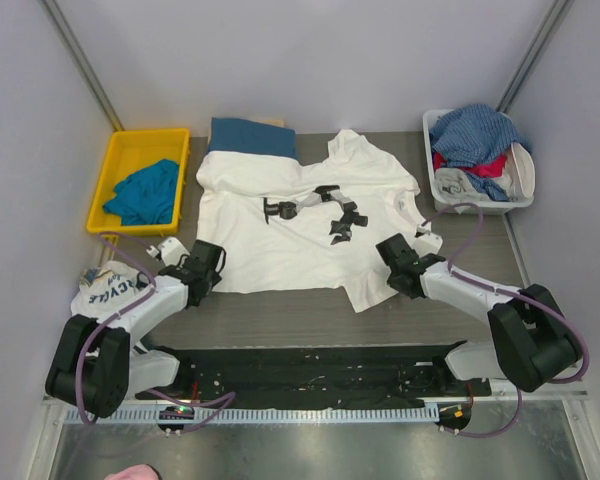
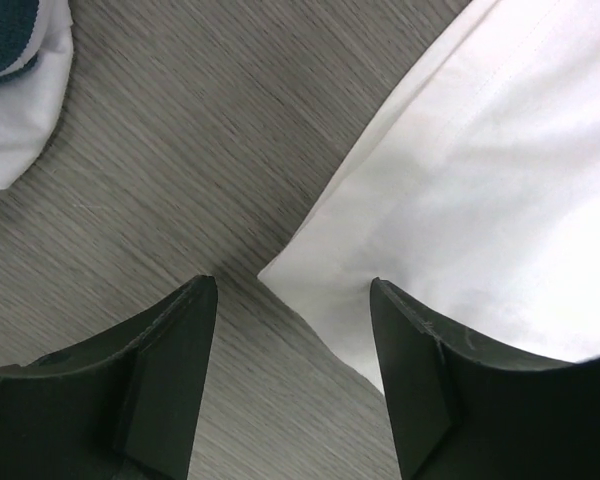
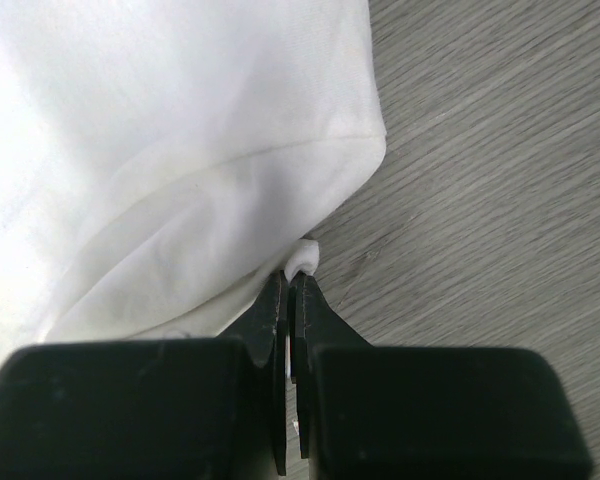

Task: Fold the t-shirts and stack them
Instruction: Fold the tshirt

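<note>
1. Task status: early. White t-shirt [image 1: 300, 225] spread flat at centre of the table [image 1: 310, 320], black chest graphic facing up, no fold made yet.
2. Dark blue t-shirt [image 1: 252, 137] lying at the far edge, partly tucked under the white one's far left shoulder; appears already folded, though not certain from above.
3. Remaining, by judgement: fold the white shirt, then stack the two.
4. Also present: yellow bin [image 1: 130, 150] at left holding a teal cloth [image 1: 145, 192]; white basket [image 1: 450, 195] at right with mixed garments; another printed garment [image 1: 110, 290] near the left arm.
5. Right gripper [image 3: 290, 285]: jaws pressed together, pinching a small tuck of white fabric at the near right hem corner of the white t-shirt.
6. Left gripper [image 2: 292, 300]: jaws spread, straddling the near left hem corner, which points into the gap. No grip yet; the right-hand jaw overlaps the fabric in the left wrist view, but contact cannot be told.
7. Next, by judgement: close the left jaws on that corner.
</note>
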Robot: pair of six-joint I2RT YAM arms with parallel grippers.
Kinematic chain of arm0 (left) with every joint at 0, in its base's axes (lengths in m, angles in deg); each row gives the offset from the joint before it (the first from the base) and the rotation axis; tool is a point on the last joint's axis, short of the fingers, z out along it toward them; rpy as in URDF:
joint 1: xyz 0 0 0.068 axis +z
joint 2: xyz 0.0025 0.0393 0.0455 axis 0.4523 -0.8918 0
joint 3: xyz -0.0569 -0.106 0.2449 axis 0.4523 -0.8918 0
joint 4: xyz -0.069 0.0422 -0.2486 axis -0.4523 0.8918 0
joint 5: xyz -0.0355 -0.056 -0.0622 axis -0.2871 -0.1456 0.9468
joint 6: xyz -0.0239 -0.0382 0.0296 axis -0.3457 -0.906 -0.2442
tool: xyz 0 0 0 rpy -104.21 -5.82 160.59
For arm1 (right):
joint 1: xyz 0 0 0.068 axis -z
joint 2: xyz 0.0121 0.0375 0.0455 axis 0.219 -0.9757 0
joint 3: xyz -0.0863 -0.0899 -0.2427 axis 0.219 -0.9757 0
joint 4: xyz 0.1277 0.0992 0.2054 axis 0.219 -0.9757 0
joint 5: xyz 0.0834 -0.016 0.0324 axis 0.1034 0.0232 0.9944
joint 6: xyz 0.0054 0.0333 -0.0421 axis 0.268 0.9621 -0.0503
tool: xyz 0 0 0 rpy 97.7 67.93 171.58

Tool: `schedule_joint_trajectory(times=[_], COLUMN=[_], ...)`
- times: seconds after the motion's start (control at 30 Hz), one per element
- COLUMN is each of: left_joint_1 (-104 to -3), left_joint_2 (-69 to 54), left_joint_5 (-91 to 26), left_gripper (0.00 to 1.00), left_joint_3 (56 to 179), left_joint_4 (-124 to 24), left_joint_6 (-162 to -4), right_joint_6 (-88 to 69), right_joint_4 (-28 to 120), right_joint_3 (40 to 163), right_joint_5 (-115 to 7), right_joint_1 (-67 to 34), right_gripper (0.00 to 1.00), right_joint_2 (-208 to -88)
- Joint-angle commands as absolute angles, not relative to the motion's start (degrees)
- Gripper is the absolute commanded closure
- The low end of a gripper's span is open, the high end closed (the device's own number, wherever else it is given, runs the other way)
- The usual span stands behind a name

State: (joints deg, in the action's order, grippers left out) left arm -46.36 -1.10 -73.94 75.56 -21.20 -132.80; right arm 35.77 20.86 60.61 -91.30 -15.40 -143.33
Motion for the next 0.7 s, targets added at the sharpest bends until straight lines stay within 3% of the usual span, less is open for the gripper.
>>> schedule_joint_trajectory(times=[0.0, 0.13, 0.67], left_joint_1=[-45.3, -44.1, -42.3], left_joint_2=[-2.0, -2.7, -5.0], left_joint_5=[-75.0, -74.4, -73.0], left_gripper=[0.35, 0.49, 0.88], left_joint_3=[77.7, 77.8, 77.8], left_joint_4=[-24.4, -25.4, -27.1], left_joint_6=[-132.8, -132.1, -131.5], right_joint_6=[35.7, 35.7, 35.8], right_joint_4=[19.3, 19.3, 19.0], right_joint_3=[58.1, 58.1, 57.6], right_joint_5=[-85.9, -85.7, -85.7], right_joint_1=[-15.7, -15.7, -15.6], right_gripper=[0.99, 0.99, 0.99], right_joint_2=[-144.0, -144.0, -143.5])
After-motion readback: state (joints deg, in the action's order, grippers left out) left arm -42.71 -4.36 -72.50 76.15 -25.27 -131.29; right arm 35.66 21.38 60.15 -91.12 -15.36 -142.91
